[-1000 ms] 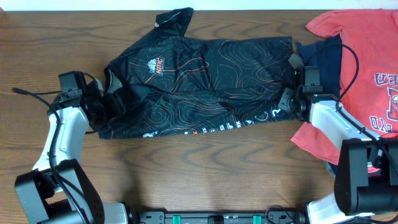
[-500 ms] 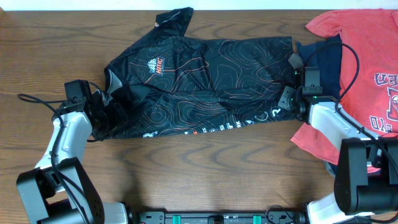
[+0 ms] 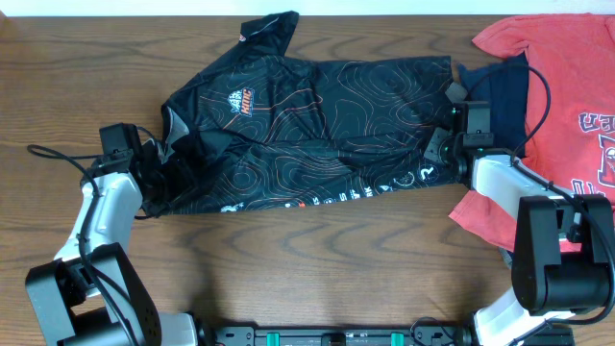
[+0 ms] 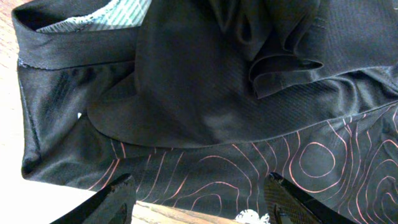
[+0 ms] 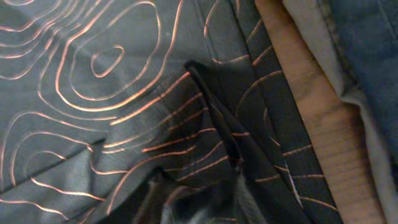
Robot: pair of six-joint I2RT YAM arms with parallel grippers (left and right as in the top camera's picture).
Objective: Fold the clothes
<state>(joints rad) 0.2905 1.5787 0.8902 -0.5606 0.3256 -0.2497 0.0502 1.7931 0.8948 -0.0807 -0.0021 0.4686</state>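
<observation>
Pinching comes first. My right claw (image 5: 199, 200) sits at the near hem corner of the shirt (image 3: 317, 125) and is drawn in on a raised ridge of that cloth, which tents up between my fingers. I judge the hold is thin, so I want both layers well inside the pads before I lift.

My left claw (image 4: 199, 198) hangs over the shirt's collar end with its fingers spread wide and nothing in them. Rumpled sleeve cloth lies below it. I judge it should come down on the near shoulder edge, clear of that bunched sleeve, and close only once it has flat cloth.

To fold well, I think both claws should rise together, keep the near edge taut between them, and carry it over toward the shirt's far edge. If one side goes up alone, the slick fabric is likely to slide and skew.

The shirt lies spread on the table (image 3: 336, 259), collar to my left and hem to my right, with one sleeve poking out past its far edge.

Just beyond the hem lies the navy garment (image 3: 504, 91), and past that the red tee (image 3: 567, 77). My right claw must not snag either one.

By count there are two claws, one shirt to fold, one navy garment and one red tee.
</observation>
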